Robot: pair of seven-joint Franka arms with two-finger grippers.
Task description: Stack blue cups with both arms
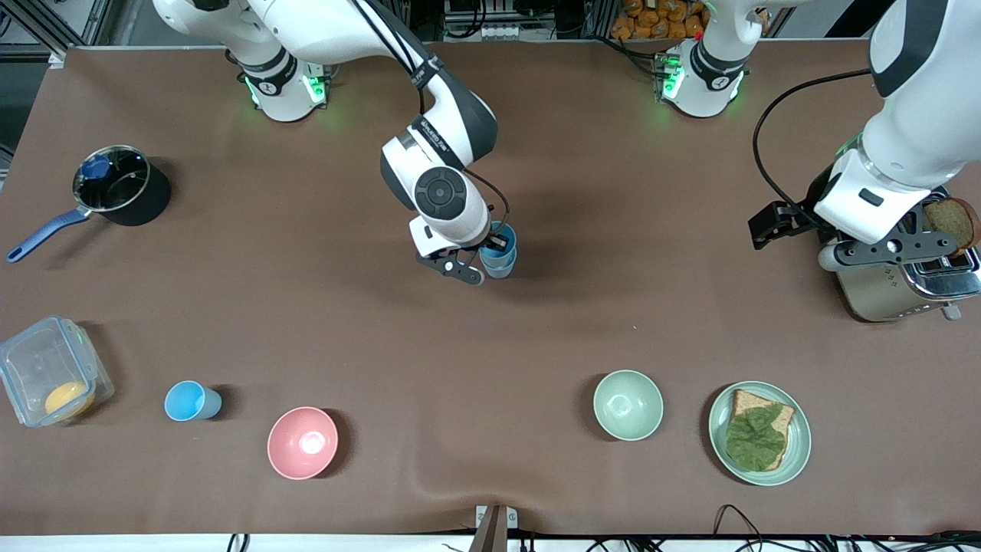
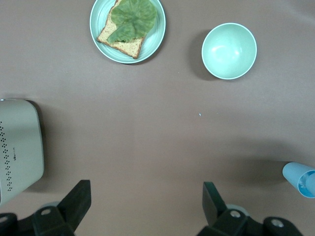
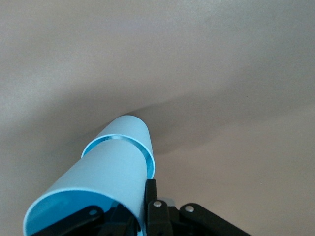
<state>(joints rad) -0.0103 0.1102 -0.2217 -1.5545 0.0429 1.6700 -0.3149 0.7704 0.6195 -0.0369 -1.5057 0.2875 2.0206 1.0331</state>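
Blue cups: three — two nested [image 1: 499,253] | right gripper [image 1: 477,261] seemingly gripping upper | left gripper [image 2: 147,206] open, waiting.

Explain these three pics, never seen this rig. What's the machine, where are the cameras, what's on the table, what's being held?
Two white robot arms stand at a brown table, each ending in a two-finger gripper. The big picture comes from a high camera facing the robots. The other two come from cameras on each arm's wrist.

The right gripper is mid-table, shut on the rim of a blue cup that is nested in a second blue cup. The left gripper hangs open beside a toaster at its own end of the table and holds nothing.

Near the front camera lie a third blue cup, a pink bowl, a pale-green bowl, a plate with bread and a leaf, and a clear container. A saucepan sits near the right arm's base.
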